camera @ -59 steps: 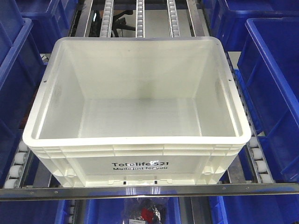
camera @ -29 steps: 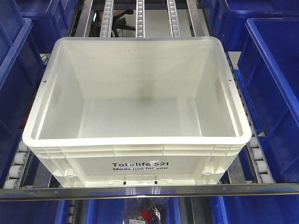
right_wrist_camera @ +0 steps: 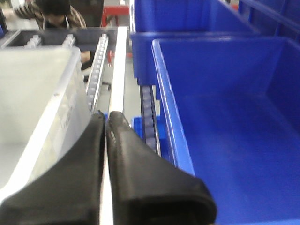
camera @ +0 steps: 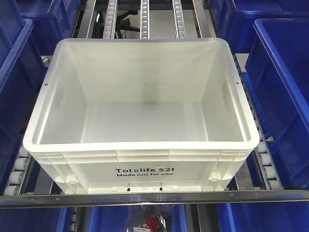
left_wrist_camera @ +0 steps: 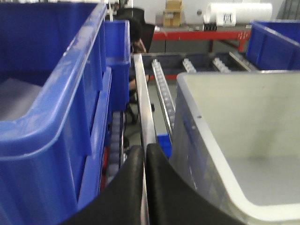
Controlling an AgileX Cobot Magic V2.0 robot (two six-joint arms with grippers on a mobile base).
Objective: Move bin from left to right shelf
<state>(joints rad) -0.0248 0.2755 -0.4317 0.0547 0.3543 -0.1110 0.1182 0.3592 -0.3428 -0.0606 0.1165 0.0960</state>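
The empty white bin (camera: 140,145), marked "Totelife 521", sits on the roller shelf in the middle of the front view. Neither gripper shows in that view. In the left wrist view my left gripper (left_wrist_camera: 145,149) is shut and empty, low in the gap over a metal rail, with the white bin's left wall (left_wrist_camera: 220,154) to its right. In the right wrist view my right gripper (right_wrist_camera: 106,115) is shut and empty, over the rail beside the bin's right wall (right_wrist_camera: 42,117). Neither gripper touches the bin.
Blue bins flank the white bin at left (camera: 12,82) and right (camera: 285,96), close to each gripper (left_wrist_camera: 56,108) (right_wrist_camera: 225,117). Roller tracks (camera: 145,19) run behind the bin. A metal stop bar (camera: 154,197) crosses the shelf front. A person (right_wrist_camera: 51,11) stands behind the shelf.
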